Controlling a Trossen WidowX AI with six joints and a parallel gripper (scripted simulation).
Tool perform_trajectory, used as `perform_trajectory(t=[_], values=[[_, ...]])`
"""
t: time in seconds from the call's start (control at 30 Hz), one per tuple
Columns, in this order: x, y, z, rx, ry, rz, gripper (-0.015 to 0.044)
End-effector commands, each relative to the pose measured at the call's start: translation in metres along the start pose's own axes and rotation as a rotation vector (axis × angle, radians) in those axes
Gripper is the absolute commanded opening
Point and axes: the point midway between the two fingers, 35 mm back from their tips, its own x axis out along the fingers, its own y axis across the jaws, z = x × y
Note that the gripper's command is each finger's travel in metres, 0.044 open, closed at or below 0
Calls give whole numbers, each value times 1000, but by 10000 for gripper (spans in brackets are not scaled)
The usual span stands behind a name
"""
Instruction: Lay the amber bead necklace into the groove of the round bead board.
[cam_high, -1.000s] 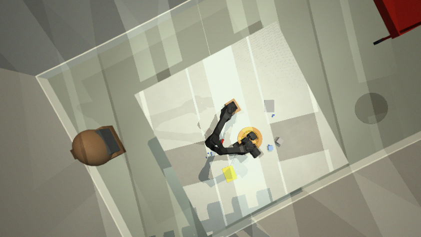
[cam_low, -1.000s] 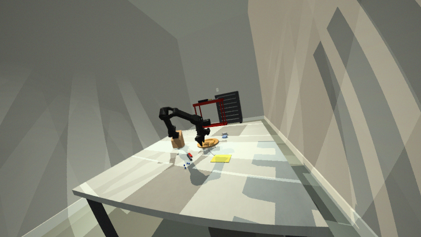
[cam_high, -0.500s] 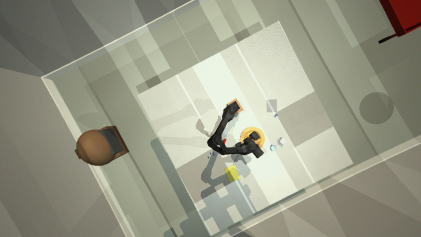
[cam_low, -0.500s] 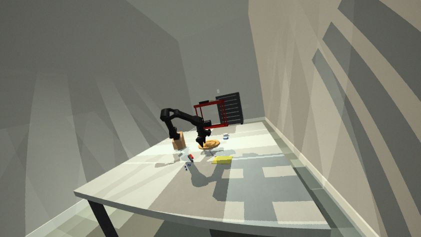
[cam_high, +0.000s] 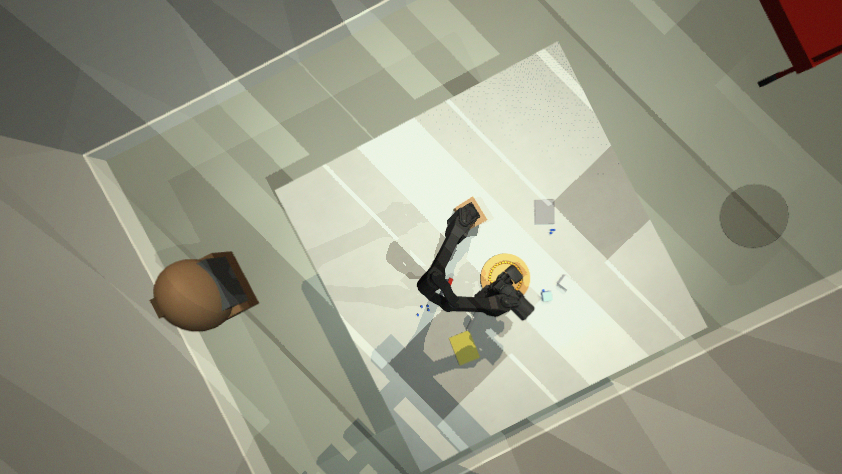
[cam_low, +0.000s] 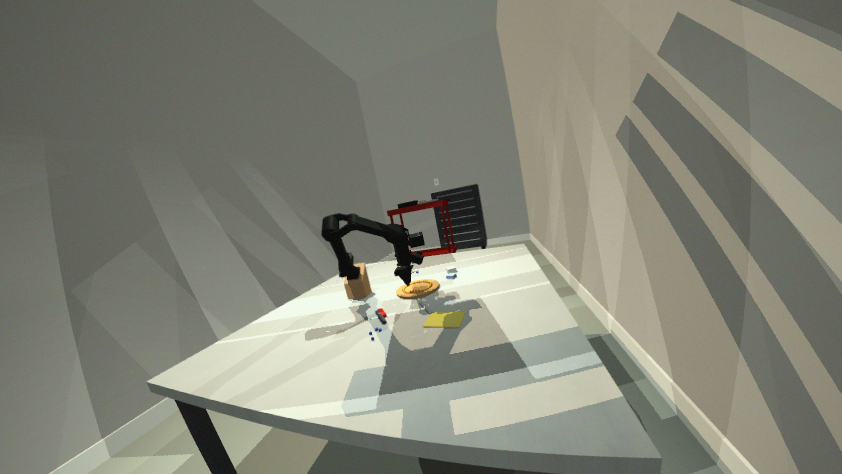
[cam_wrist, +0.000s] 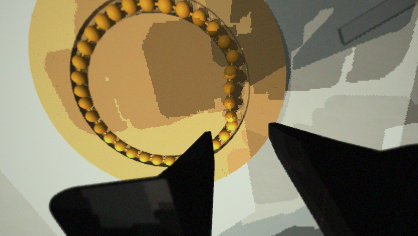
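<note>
The round bead board (cam_high: 484, 280) (cam_low: 400, 292) (cam_wrist: 50, 87) lies flat on the table. The amber bead necklace (cam_high: 489, 274) (cam_wrist: 78, 77) forms a ring on it. In the wrist view its left, top and bottom beads sit in the groove. Its right-hand beads lie toward the groove's inner edge, with bare groove outside them. My gripper (cam_low: 407, 283) (cam_wrist: 239, 133) is open, low over the board, with no bead held. Its fingertips stand apart at the lower right of the ring; the left finger hides a few lower beads.
A yellow square (cam_high: 464, 348) (cam_low: 444, 319) lies near the board. A red-and-dark object (cam_low: 381, 314) lies between it and my wooden base block (cam_low: 357, 286). Small blue pieces (cam_high: 421, 309) are scattered nearby. A pale blue block (cam_high: 546, 296) and a grey square (cam_high: 544, 211) lie beyond the board.
</note>
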Motion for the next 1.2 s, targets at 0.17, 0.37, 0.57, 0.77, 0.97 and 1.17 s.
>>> perform_trajectory(t=[0.17, 0.37, 0.57, 0.77, 0.97, 1.17], values=[[4, 0, 0, -1, -1, 1, 120], [14, 1, 1, -3, 1, 2, 120], [24, 1, 0, -5, 3, 3, 120], [33, 1, 0, -7, 5, 3, 120], [33, 1, 0, -2, 4, 9, 67], [33, 1, 0, -2, 4, 9, 0]])
